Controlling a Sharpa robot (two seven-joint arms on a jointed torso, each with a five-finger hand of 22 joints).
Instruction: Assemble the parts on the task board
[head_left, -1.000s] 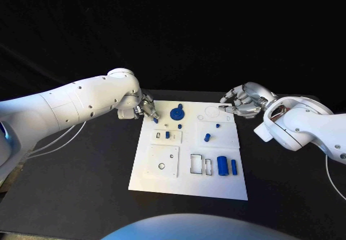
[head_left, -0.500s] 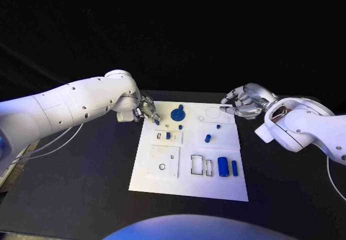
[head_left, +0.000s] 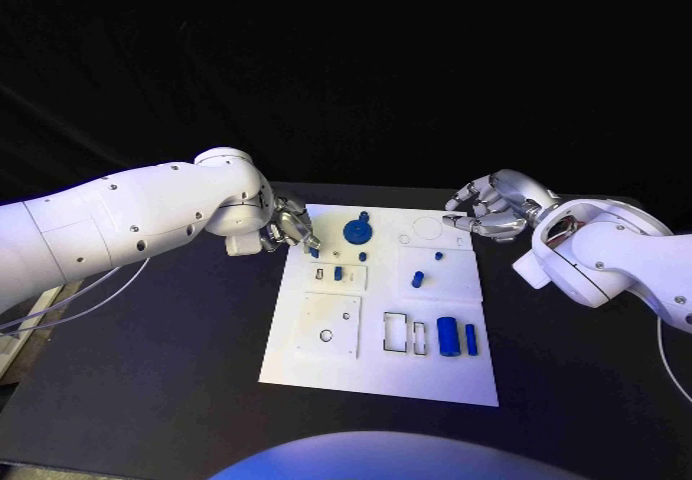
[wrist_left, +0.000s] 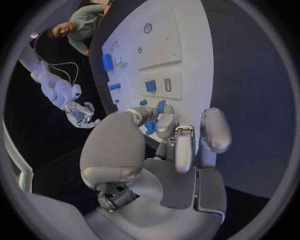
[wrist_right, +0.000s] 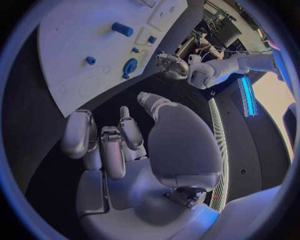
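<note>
So the white task board (head_left: 378, 372) sits in the middle of the black table (head_left: 144, 400), long side running away from the robot. The left hand (head_left: 289, 228) is at the board's far left corner with its fingers bunched together, and there's a small blue part (head_left: 313, 241) right at the fingertips — in the left wrist view the fingertips (wrist_left: 164, 122) close around a bit of blue (wrist_left: 152, 126), so it looks pinched, though I can't tell whether the piece is lifted off the board or touching it. The right hand (head_left: 490, 208) hangs just off the board's far right corner, over the table, fingers curled in with nothing in them — the right wrist view shows the same thing, fingers (wrist_right: 103, 145) folded toward the palm and the board (wrist_right: 75, 45) well beyond them. On the board itself: a round blue disc piece (head_left: 355, 232) near the far edge, just beside the left hand, and a faint circular outline (head_left: 427, 229) to the right of it. A little nearer there's a small raised plate (head_left: 336, 274) with a blue peg (head_left: 339, 271) standing in it, plus a short blue cylinder (head_left: 415, 279) and a tiny blue stub (head_left: 437, 254) over on the right half. Closer to the robot, a bigger white square plate (head_left: 326, 324) with a small hole, then rectangular slots (head_left: 402, 332), then a fat blue cylinder (head_left: 447, 335) and a thinner blue bar (head_left: 470, 339) lying side by side.
</note>
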